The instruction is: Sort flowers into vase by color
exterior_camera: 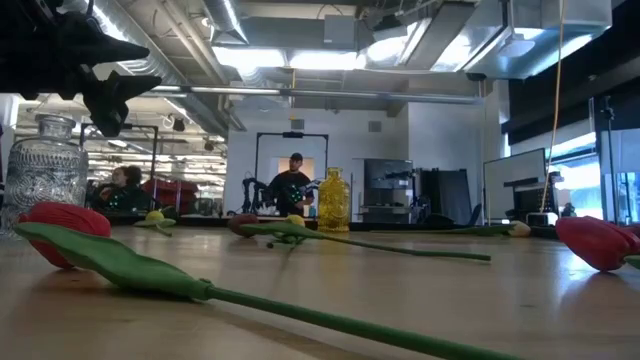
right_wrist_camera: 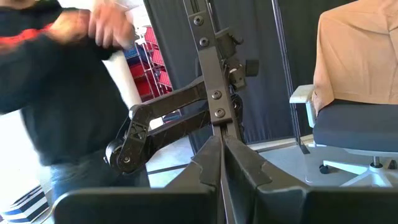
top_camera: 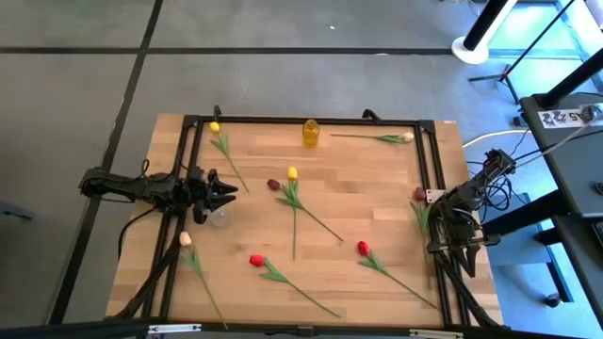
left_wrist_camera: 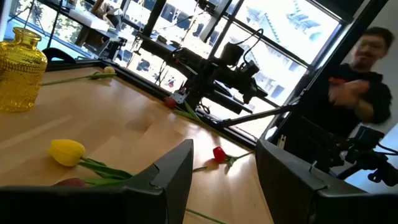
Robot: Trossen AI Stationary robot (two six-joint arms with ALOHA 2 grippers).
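Yellow tulip lies mid-worktop, so we'd drop our released left hand low onto its thin stem, clear of the glass vase; right hand sits clenched, parked.

Tulips lie scattered across the bench, with bare wood between them. A yellow vase stands at the far edge, and a clear vase sits just beside the left gripper.
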